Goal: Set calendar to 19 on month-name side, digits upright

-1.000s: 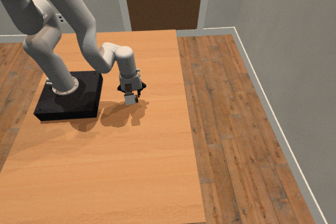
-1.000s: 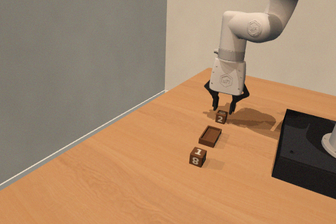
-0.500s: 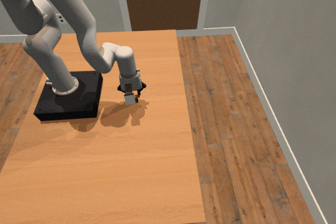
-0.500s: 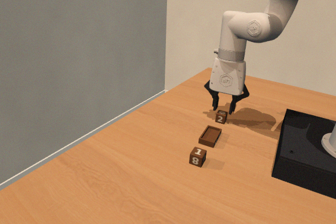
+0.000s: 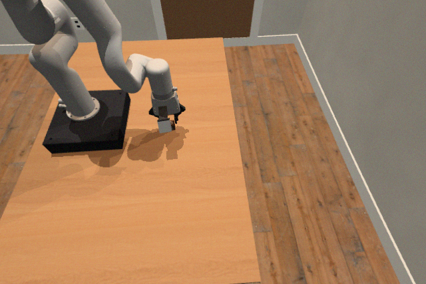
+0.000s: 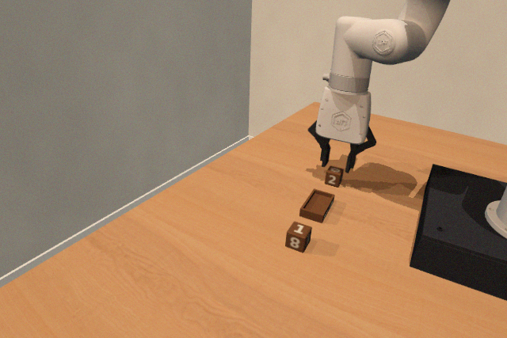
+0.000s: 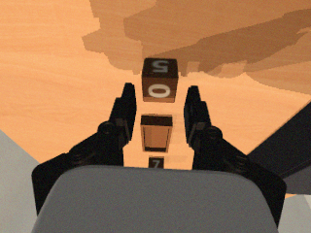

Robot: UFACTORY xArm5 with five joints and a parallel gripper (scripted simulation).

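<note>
Three things lie in a row on the table in the exterior view. Farthest is a brown cube (image 6: pixel 333 177) (image 7: pixel 159 81) that shows a 2 on its side there, and 5 and 0 in the wrist view. In the middle is the small empty brown tray (image 6: pixel 317 205) (image 7: pixel 156 132), flat on the table. Nearest is a second cube (image 6: pixel 298 236) (image 7: pixel 155 163) with 1 on top and 8 on its side; the wrist view shows a 7. My gripper (image 6: pixel 336 165) (image 7: pixel 160 96) (image 5: pixel 167 120) is half open, right over the far cube, fingertips at its top edge on either side. It holds nothing. The top view hides the tray and the cubes behind the wrist.
The arm's black base (image 6: pixel 458 223) (image 5: pixel 96 126) stands on the table to the right of the row. The table's edge along the grey wall (image 6: pixel 123 81) runs to the left of the row.
</note>
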